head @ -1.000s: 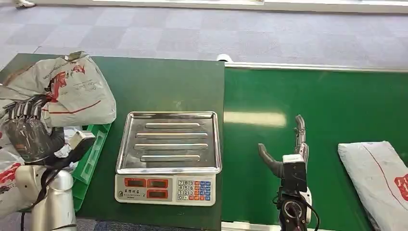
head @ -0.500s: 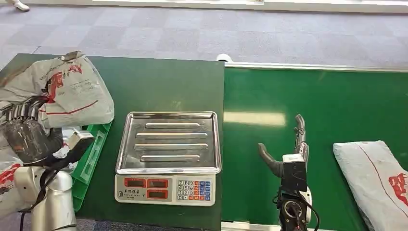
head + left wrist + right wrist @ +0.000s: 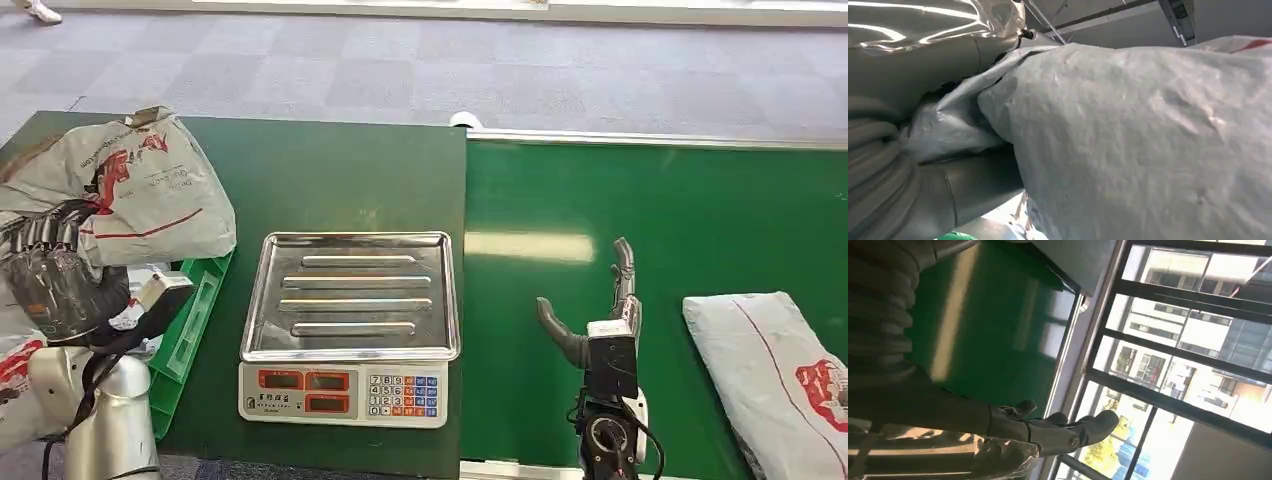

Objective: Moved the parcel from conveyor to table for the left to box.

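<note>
bearing red print — grey parcel (image 3: 775, 375)

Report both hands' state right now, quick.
Left hand: closed, holding the grey parcel by the green box.
Right hand: open, holding nothing, above the conveyor.

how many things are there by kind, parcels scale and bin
grey parcels: at least 3, one held over the green bin by the left hand at, one on the conveyor, the rest in the bin
weighing scale: 1
green bin: 1
total: at least 5
</note>
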You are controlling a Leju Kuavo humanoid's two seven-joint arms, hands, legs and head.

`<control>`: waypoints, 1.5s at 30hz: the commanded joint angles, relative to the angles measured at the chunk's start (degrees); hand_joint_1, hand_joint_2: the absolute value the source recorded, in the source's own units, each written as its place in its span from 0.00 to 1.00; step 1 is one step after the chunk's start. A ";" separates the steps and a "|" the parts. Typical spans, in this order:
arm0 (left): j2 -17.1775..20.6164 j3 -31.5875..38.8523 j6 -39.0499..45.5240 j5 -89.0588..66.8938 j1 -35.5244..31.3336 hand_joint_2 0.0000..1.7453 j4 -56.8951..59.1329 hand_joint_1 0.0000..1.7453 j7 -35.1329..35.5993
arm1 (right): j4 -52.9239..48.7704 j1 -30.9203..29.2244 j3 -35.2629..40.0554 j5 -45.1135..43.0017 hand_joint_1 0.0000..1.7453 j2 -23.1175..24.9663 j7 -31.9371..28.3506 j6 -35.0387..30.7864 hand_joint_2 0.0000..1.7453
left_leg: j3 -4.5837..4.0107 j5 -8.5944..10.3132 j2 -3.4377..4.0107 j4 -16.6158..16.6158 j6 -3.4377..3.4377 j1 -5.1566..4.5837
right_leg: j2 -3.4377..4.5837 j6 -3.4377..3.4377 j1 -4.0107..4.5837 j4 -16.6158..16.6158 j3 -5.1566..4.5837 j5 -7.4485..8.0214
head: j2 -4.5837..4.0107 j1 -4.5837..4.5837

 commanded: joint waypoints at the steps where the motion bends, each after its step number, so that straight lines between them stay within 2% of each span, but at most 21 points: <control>1: 9.41 -0.30 -8.15 -12.48 -0.12 1.00 15.98 0.92 37.86 | -1.60 0.57 -0.25 1.79 0.00 -0.84 2.52 0.77 1.00 | 0.20 0.05 0.03 -0.20 0.07 -0.12 | 0.01 -0.07 -0.10 -0.05 0.12 0.01 | 0.00 0.02; 3: 9.33 -1.94 -8.76 -10.37 0.17 1.00 15.36 0.72 37.38 | -1.46 0.53 -0.47 1.93 0.00 -0.68 2.60 1.01 1.00 | 0.18 0.10 -0.02 -0.20 0.09 -0.08 | -0.05 -0.13 -0.05 -0.06 0.11 0.04 | 0.00 -0.02; 5: 8.98 -3.23 -8.42 -9.15 0.64 1.00 14.30 0.69 37.22 | -1.29 0.58 -0.46 2.00 0.00 -0.61 2.61 1.16 1.00 | 0.08 0.00 0.38 -0.08 0.06 0.02 | 0.29 -0.14 0.06 -0.03 -0.10 0.07 | 0.00 -0.02; 6: 8.89 -3.55 -8.38 -9.12 0.91 1.00 13.68 0.66 37.23 | -1.16 0.53 -0.42 2.02 0.00 -0.60 2.61 1.19 1.00 | 0.07 0.03 0.24 -0.09 0.12 -0.01 | 0.15 -0.15 0.05 -0.04 -0.09 0.04 | 0.00 0.00; 8: 9.02 -4.06 -8.39 -8.91 1.27 1.00 12.97 0.75 37.32 | -1.12 0.57 -0.36 2.01 0.00 -0.59 2.61 1.23 1.00 | 0.04 0.02 0.12 -0.05 0.08 0.02 | 0.08 -0.10 0.06 -0.03 -0.06 0.02 | 0.00 0.02; 9: 9.23 -4.35 -8.47 -8.66 1.39 1.00 12.91 0.84 37.48 | -1.10 0.57 -0.29 1.98 0.00 -0.61 2.62 1.26 1.00 | 0.01 0.04 0.05 -0.06 0.13 -0.01 | 0.00 -0.11 0.04 -0.05 -0.04 0.03 | 0.00 0.00; 17: 9.81 -4.72 -8.19 -8.12 1.45 1.00 13.26 0.81 37.78 | -0.94 0.45 -0.10 1.94 0.00 -0.77 2.64 1.37 1.00 | 0.00 0.01 0.09 -0.06 0.05 -0.02 | 0.12 -0.12 0.00 -0.03 -0.08 0.04 | 0.00 0.00; 21: 9.90 -4.82 -7.24 -7.90 1.60 1.00 13.10 0.72 37.75 | -0.91 0.51 0.03 1.94 0.00 -0.82 2.63 1.48 1.00 | 0.02 0.03 0.11 -0.09 0.11 -0.04 | 0.11 -0.13 0.00 -0.06 -0.07 0.05 | 0.00 0.00; 22: 9.90 -4.82 -7.24 -7.90 1.60 1.00 13.10 0.37 37.75 | -0.91 0.51 0.03 1.94 0.00 -0.82 2.63 1.48 1.00 | 0.04 0.05 0.08 -0.14 0.16 -0.06 | 0.06 -0.15 -0.02 -0.09 -0.04 0.06 | 0.00 0.00; 23: 9.82 -5.09 -7.46 -7.97 1.74 1.00 13.01 0.06 37.71 | -0.78 0.51 0.13 1.96 0.00 -0.83 2.62 1.51 1.00 | -0.01 0.00 0.11 -0.04 0.07 -0.03 | 0.13 -0.10 0.00 -0.03 -0.09 0.04 | 0.00 0.00; 24: 9.82 -5.09 -7.46 -7.97 1.74 1.00 13.01 0.00 37.71 | -0.78 0.51 0.13 1.96 0.00 -0.83 2.62 1.51 1.00 | 0.01 0.02 0.10 -0.08 0.13 -0.05 | 0.10 -0.12 -0.01 -0.06 -0.07 0.05 | 0.00 0.02; 29: 9.35 -5.85 -10.42 -3.15 2.01 1.00 12.29 0.00 36.97 | -0.49 0.58 0.39 2.07 0.00 -0.90 2.56 1.48 1.00 | 0.00 0.04 0.07 -0.09 0.13 -0.05 | 0.06 -0.14 -0.01 -0.06 -0.06 0.05 | 0.00 0.02; 35: 9.25 -7.29 -13.13 -6.15 2.63 1.00 11.04 0.00 39.94 | -0.65 1.02 0.58 2.15 0.00 -0.80 2.53 1.52 1.00 | 0.03 0.08 0.05 -0.17 0.21 -0.07 | 0.01 -0.20 -0.01 -0.12 -0.04 0.08 | 0.00 0.00; 38: 9.22 -7.65 -8.61 -2.16 3.75 1.00 10.23 0.00 37.05 | -0.37 1.60 1.00 2.11 0.00 -0.84 2.17 1.14 1.00 | 0.03 0.03 0.09 -0.12 0.15 -0.05 | 0.09 -0.14 0.00 -0.10 -0.04 0.06 | 0.00 0.00; 45: 9.41 -7.61 -8.27 -1.78 3.98 1.00 10.46 0.00 36.80 | -0.25 1.60 1.07 2.11 0.00 -0.78 2.08 1.02 1.00 | -0.04 0.01 0.10 -0.04 0.05 -0.01 | 0.13 -0.11 0.01 -0.03 -0.11 0.05 | 0.00 0.00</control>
